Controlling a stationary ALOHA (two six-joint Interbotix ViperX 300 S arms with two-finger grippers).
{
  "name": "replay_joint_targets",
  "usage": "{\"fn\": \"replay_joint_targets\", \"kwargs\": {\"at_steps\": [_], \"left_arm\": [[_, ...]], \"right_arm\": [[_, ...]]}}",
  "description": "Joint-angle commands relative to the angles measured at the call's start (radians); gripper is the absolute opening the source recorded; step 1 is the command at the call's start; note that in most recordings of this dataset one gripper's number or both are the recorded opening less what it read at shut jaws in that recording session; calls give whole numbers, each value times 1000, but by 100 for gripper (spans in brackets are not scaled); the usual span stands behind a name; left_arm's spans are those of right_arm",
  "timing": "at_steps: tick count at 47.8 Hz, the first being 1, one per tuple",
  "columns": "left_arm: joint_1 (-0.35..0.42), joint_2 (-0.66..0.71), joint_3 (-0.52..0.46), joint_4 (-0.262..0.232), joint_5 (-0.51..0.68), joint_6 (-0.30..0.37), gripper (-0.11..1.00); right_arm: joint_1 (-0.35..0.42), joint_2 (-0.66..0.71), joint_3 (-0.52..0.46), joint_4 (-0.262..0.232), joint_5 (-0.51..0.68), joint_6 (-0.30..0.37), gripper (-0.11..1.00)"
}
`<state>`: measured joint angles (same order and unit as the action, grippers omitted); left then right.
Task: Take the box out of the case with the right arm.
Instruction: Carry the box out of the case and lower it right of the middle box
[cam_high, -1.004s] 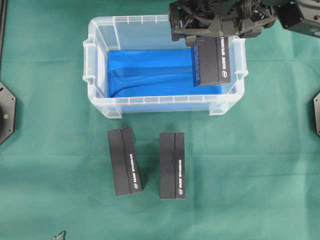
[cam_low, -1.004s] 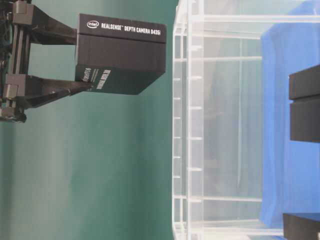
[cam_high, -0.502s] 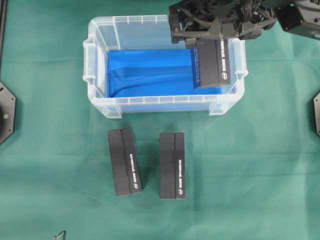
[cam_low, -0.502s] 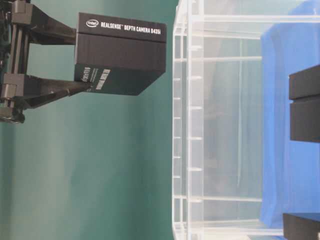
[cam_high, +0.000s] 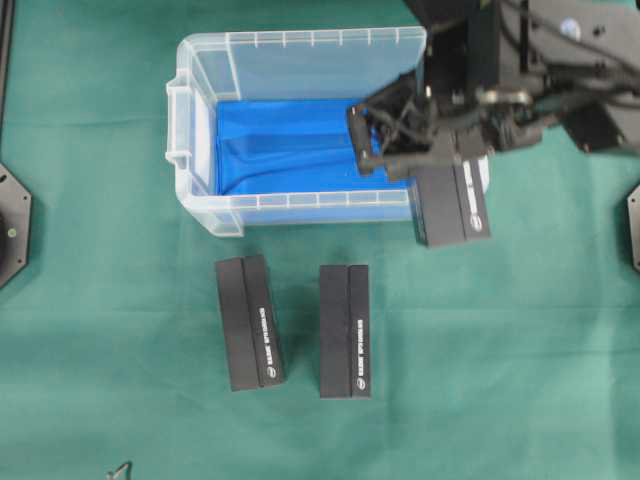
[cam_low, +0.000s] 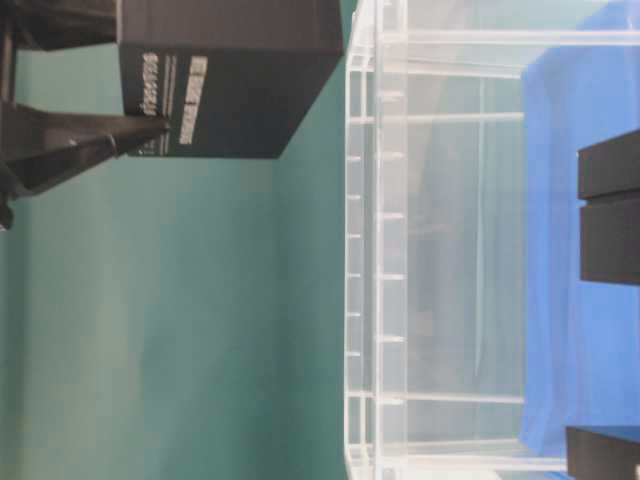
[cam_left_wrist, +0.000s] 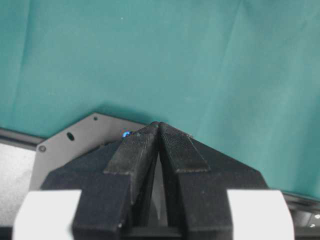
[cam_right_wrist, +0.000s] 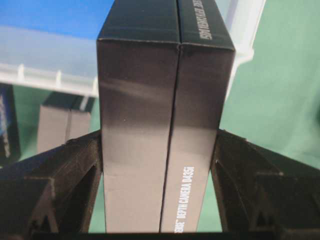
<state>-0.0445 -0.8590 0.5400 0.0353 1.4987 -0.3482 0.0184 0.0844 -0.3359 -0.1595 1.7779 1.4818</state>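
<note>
Now you have the black rectangular cardboard box (cam_high: 451, 205) clenched in the right pincer (cam_right_wrist: 159, 165), its truss-patterned fingers (cam_right_wrist: 60, 185) pressing the two long sides. In the overhead view the box hangs over the near right corner of the large clear plastic case (cam_high: 300, 45) with the blue sheet lining, partly past the near wall. From the table-level view it sits well above the rim, so the lift looks done and the carry is the step in hand.

Keep the grip as it is; the sides are smooth card and could slip if you ease off. Carry it nearward until it is fully beyond the case wall before you lower, or a bottom edge may catch the ribbed rim. Two matching black boxes (cam_high: 249, 322) lie on the green-clothed counter (cam_high: 520, 380) near the case; aim for the bare cloth to the right of them and set the box down flat before releasing.

The left pincer (cam_left_wrist: 158, 131) is closed on nothing, fingertips together, parked over the cloth.
</note>
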Motion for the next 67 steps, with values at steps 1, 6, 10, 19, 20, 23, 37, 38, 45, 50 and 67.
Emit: {"fn": "replay_joint_targets", "kwargs": {"at_steps": [1, 6, 10, 19, 20, 23, 37, 38, 45, 50, 67], "left_arm": [[3, 6, -9, 3, -5, 0, 3], [3, 6, -9, 2, -5, 2, 3], [3, 6, -8, 2, -5, 2, 3], [3, 6, -9, 2, -5, 2, 3], [2, 6, -8, 2, -5, 2, 3], [2, 6, -9, 2, -5, 0, 3], [3, 6, -9, 2, -5, -2, 3], [3, 6, -8, 2, -5, -2, 3], [3, 6, -8, 2, -5, -2, 3], [2, 6, -8, 3, -6, -2, 3], [3, 6, -8, 2, -5, -5, 3]], "right_arm": [[40, -40, -23, -5, 14, 20, 66], [75, -40, -23, -5, 18, 55, 66], [107, -40, -23, -5, 21, 89, 66], [181, -38, -20, -5, 23, 167, 66], [189, -40, -20, -5, 23, 176, 65], [222, -38, -20, -5, 23, 218, 66], [351, -35, -20, -5, 18, 394, 66], [357, -35, -20, -5, 18, 402, 65], [377, -35, -20, -5, 17, 433, 65], [377, -32, -20, -5, 21, 433, 66], [377, -6, 20, -6, 9, 446, 66]]}}
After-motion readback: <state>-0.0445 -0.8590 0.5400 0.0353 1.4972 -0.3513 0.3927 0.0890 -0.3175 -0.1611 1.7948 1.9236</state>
